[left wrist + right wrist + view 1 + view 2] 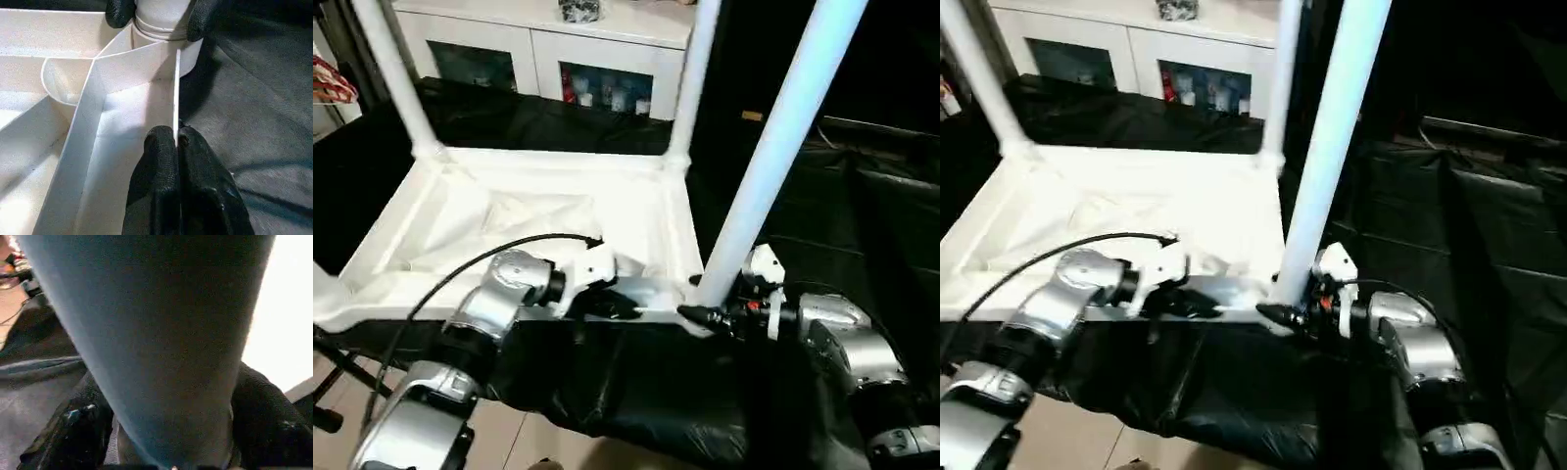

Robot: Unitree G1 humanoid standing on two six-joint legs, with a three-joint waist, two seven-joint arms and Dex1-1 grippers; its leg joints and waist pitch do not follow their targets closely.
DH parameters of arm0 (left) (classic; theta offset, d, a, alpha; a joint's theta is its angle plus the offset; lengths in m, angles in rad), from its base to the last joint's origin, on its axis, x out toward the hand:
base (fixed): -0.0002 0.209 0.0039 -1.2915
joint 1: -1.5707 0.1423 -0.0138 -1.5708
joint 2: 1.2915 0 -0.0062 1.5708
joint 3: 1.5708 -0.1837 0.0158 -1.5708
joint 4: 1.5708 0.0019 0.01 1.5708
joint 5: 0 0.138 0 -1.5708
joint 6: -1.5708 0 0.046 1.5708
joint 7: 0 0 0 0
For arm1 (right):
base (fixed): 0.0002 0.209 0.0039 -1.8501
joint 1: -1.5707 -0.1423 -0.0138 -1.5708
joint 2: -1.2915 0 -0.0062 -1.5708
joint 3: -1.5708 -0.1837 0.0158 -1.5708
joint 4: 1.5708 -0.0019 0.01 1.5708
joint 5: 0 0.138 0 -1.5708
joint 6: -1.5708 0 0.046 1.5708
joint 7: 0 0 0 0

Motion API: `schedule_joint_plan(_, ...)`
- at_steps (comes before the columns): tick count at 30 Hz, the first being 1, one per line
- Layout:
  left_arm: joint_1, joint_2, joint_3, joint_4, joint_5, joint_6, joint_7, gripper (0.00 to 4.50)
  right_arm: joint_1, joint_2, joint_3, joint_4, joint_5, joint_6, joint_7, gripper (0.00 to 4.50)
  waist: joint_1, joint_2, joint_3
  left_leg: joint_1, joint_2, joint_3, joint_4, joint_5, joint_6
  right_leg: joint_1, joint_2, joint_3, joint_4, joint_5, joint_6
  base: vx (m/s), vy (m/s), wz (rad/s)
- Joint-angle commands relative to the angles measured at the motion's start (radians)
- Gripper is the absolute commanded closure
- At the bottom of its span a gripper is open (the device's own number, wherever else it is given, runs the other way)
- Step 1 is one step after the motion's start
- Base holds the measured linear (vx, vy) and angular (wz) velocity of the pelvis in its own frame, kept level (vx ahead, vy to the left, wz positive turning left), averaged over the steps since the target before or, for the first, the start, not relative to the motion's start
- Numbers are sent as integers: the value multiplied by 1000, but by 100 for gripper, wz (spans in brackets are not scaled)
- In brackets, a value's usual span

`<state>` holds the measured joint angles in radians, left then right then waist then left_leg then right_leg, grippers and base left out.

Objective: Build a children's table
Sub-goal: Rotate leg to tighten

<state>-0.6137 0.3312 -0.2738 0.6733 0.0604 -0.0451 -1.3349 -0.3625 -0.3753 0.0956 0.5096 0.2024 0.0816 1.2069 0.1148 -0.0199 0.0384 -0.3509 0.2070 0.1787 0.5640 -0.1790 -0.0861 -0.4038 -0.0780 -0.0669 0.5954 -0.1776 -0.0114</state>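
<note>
Pinching the ribbed tabletop's (548, 211) thin rim, left tool (176, 143); right tool (697, 313) apparently clasps a tapered leg (773, 147).

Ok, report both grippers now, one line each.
Left gripper: shut, pinching the thin edge wall of the upturned table top.
Right gripper: fingers on either side of the near-corner leg at its base, gripping it.
</note>
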Motion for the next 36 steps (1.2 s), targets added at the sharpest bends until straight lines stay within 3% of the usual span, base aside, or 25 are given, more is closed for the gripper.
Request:
schedule_joint_plan(1,3,10,-5,-4,-10,-7,-10,450,18,3,59,-38,5,10,63,159,2,-7,-52,-1,29,1,-59,-197,70,53,-63,40,-64,-191,-216,0,0,0)
schedule_joint_plan(4,4,27,-8,-4,-15,-4,-32,450,27,1,66,-53,9,16,74,187,2,-6,-52,1,30,0,-60,-209,61,51,-64,40,-65,-214,-211,0,0,0)
schedule_joint_plan(9,4,34,-11,-3,-18,-2,-43,450,35,1,69,-65,11,22,79,191,2,-6,-53,1,29,1,-59,-202,58,51,-63,41,-63,-195,-215,0,0,0)
schedule_joint_plan(14,1,-21,-4,-3,-30,31,10,450,62,47,57,-80,31,40,29,193,6,-8,-52,2,30,1,-58,-193,59,51,-65,41,-63,-194,-217,0,0,0)
schedule_joint_plan(16,-6,-41,0,8,-22,37,53,450,63,70,44,-73,34,34,-8,193,4,-9,-50,2,30,1,-60,-206,56,49,-65,42,-67,-219,-211,0,0,0)
schedule_joint_plan(20,-34,-98,5,46,0,56,182,450,47,149,3,-26,13,15,-181,193,-6,-10,-44,6,26,-7,-68,-279,22,44,-72,42,-87,-401,-157,0,0,0)
schedule_joint_plan(22,-36,-102,5,48,2,58,189,450,46,154,0,-23,11,14,-192,194,-8,-12,-43,6,25,-8,-70,-285,19,43,-72,43,-92,-432,-139,0,0,0)
schedule_joint_plan(23,-60,-153,6,73,21,75,291,450,15,215,-20,39,-30,-3,-358,194,-9,-13,-45,5,26,-8,-70,-277,21,43,-71,43,-91,-423,-135,0,0,0)
schedule_joint_plan(24,-60,-153,6,73,21,75,291,450,15,215,-20,39,-30,-3,-358,194,-13,-10,-43,6,26,-6,-69,-278,15,36,-71,45,-92,-423,-137,0,0,0)
schedule_joint_plan(25,-71,-180,6,83,31,83,340,450,-3,246,-27,71,-54,-10,-448,194,-21,-11,-45,6,22,-10,-71,-286,-2,41,-70,41,-91,-444,-132,0,0,0)
schedule_joint_plan(26,-71,-180,6,83,31,83,340,450,-3,246,-27,71,-54,-10,-448,194,-20,-13,-46,5,22,-11,-71,-279,1,44,-71,41,-93,-439,-128,0,0,0)
schedule_joint_plan(28,-83,-216,8,92,44,96,401,450,-28,284,-33,109,-86,-3,-561,194,-23,-10,-44,7,24,-8,-70,-280,13,37,-69,44,-93,-415,-134,0,0,0)
schedule_joint_plan(35,-88,-313,8,87,71,124,548,450,-116,371,-39,219,-142,2,-761,194,-29,-10,-51,0,19,-4,-64,-224,23,47,-65,45,-79,-289,-166,0,0,0)
schedule_joint_plan(36,-87,-318,7,87,73,124,554,450,-120,374,-37,224,-149,-6,-765,159,-26,-10,-53,1,18,-2,-61,-209,34,48,-65,45,-77,-266,-167,0,0,0)
